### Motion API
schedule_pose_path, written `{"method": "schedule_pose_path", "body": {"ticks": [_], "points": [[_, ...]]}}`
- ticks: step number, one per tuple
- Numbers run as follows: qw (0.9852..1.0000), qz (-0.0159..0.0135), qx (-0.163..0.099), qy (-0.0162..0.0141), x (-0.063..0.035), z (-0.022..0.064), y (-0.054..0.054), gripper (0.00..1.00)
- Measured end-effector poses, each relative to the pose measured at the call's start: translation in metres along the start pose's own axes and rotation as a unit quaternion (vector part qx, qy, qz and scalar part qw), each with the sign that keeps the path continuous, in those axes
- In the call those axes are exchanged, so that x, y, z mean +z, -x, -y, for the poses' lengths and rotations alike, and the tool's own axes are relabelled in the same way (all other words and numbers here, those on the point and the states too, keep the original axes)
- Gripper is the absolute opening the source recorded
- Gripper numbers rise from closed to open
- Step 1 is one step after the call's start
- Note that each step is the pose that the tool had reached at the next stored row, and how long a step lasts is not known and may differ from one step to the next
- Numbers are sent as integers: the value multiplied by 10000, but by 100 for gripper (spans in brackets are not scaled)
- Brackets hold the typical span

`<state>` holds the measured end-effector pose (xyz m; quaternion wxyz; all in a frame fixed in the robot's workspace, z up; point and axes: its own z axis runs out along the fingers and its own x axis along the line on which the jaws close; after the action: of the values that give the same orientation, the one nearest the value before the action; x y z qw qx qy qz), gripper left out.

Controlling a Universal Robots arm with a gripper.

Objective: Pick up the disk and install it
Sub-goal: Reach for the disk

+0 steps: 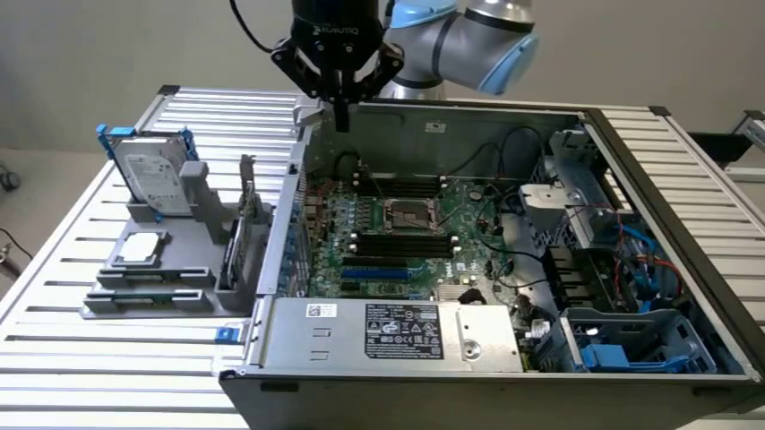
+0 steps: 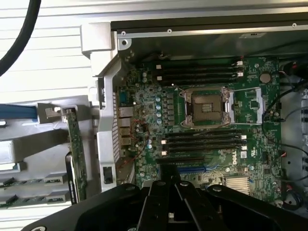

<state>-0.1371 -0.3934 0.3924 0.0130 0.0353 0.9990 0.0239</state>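
The disk [image 1: 156,176], a silver-grey drive with a white label in a blue carrier, stands upright at the back of a grey holder [image 1: 161,278] on the exterior view's left. My gripper [image 1: 342,121] hangs above the far left corner of the open computer case [image 1: 358,336], well to the right of the disk and higher than it. Its black fingers [image 2: 163,202] are shut together with nothing between them. In the wrist view they point down over the green motherboard [image 2: 202,110].
The holder also carries a small square silver chip [image 1: 141,248] and an upright card [image 1: 247,184]. Inside the case, cables and a drive cage with blue caddies [image 1: 622,349] sit at the exterior view's right. The slatted white table [image 1: 72,358] surrounds everything.
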Motion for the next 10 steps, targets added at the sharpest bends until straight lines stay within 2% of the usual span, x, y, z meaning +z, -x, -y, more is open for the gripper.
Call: {"method": "schedule_pose_path", "body": {"ticks": [10], "points": [[10000,0,0,0,-3,-95,-462,11]]}}
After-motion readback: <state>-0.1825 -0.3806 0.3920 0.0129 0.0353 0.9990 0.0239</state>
